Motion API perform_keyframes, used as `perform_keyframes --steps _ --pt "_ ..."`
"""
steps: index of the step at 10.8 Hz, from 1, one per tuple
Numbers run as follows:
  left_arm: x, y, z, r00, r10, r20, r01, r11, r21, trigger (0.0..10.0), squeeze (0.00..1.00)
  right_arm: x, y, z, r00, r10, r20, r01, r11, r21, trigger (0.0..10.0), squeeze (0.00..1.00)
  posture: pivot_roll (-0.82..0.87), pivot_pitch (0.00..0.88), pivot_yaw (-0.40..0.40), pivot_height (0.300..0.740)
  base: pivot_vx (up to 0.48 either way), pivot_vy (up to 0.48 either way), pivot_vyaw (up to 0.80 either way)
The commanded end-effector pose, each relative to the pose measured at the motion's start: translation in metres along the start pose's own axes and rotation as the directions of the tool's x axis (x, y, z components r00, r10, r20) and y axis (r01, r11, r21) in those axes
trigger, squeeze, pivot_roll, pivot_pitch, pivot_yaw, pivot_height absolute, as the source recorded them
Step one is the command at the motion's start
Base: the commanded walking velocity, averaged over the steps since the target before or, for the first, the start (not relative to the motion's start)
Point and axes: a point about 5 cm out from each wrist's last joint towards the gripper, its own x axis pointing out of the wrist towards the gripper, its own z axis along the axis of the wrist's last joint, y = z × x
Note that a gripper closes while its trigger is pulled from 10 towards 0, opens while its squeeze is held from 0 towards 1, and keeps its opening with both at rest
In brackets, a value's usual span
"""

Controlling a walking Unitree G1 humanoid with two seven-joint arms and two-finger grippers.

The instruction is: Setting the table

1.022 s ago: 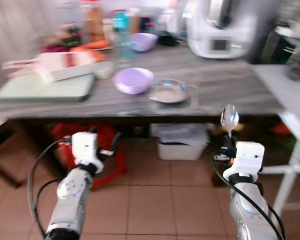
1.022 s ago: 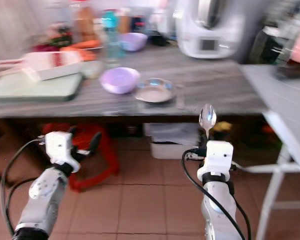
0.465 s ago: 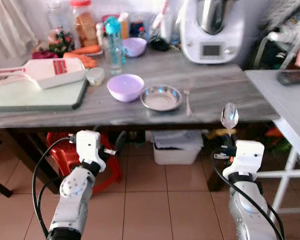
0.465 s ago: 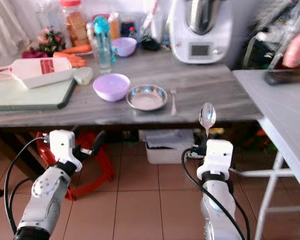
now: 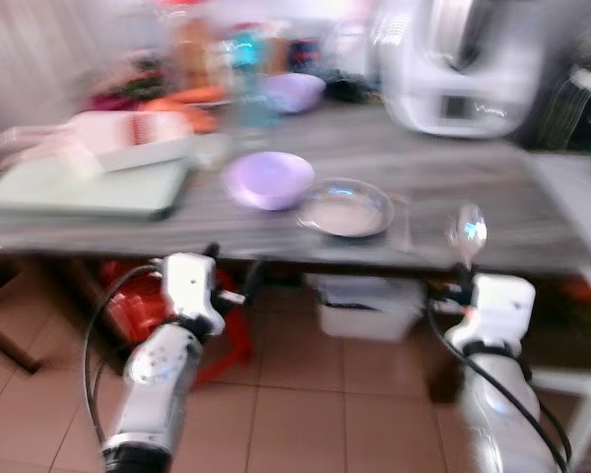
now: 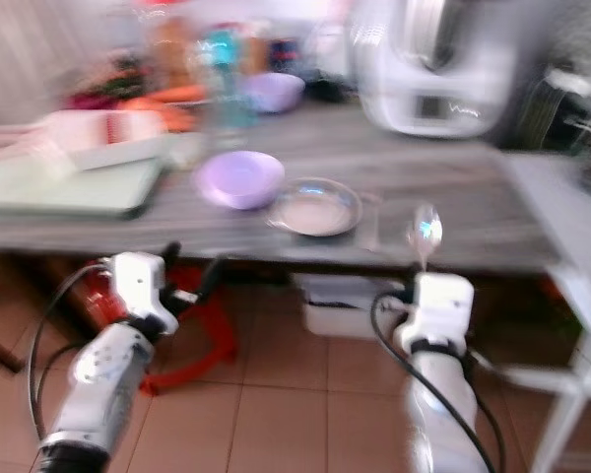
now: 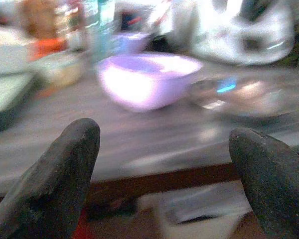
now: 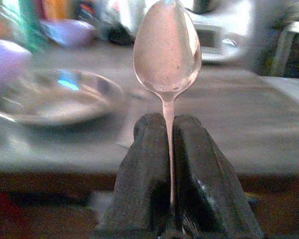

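Spoon (image 8: 167, 52) being gripped upright by its handle in the right gripper (image 8: 169, 164) before the grey table (image 5: 443, 172), fingers pressed together — left gripper (image 7: 164, 149) being held spread wide, purple bowl (image 7: 148, 79) and steel plate (image 7: 244, 94) lying beyond on the tabletop, head views blurred.

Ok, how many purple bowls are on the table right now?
2. One purple bowl sits near the front edge, beside the metal plate; a second is at the back among the blurred bottles. More could be hidden in that clutter.
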Motion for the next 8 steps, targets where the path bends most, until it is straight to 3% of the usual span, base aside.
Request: perform_keyframes --steps 1,8 --pt "0.0069 -0.0079 0.0066 0.999 -0.027 0.028 0.027 1.000 -0.006 10.0 0.00 -0.0033 -0.0107 -0.0026 0.999 -0.031 -0.008 0.031 0.999 -0.022 10.0 0.00 -0.01 0.000 0.033 0.740 0.345 0.000 0.00" --pt "0.0073 -0.0132 0.0055 0.999 -0.048 0.024 0.048 0.999 -0.016 10.0 0.00 -0.0023 -0.0094 -0.0031 1.000 -0.028 -0.008 0.028 0.999 -0.017 10.0 0.00 -0.01 0.000 0.031 0.740 0.345 0.000 0.00"
